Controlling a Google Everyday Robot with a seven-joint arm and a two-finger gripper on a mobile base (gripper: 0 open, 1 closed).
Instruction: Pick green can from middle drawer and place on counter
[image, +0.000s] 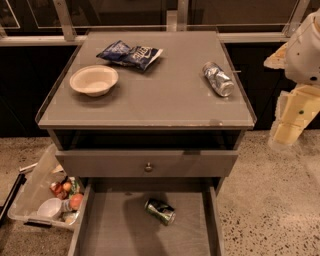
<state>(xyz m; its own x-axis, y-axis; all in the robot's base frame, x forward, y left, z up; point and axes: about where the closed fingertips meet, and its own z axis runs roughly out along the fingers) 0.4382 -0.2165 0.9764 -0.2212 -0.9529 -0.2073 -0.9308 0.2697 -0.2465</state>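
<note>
At right edge, hand (291, 125) indistinct, green can (160, 211) in middle drawer (112, 227)

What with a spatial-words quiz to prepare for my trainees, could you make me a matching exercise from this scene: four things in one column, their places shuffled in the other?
Things
1. green can
2. white bowl
3. silver-and-blue can
4. gripper

Places
A. upright on the counter, left part
B. beyond the counter's right edge, touching nothing
C. on its side in the open middle drawer
D. on its side on the counter, right part

Pairs: 1-C, 2-A, 3-D, 4-B
</note>
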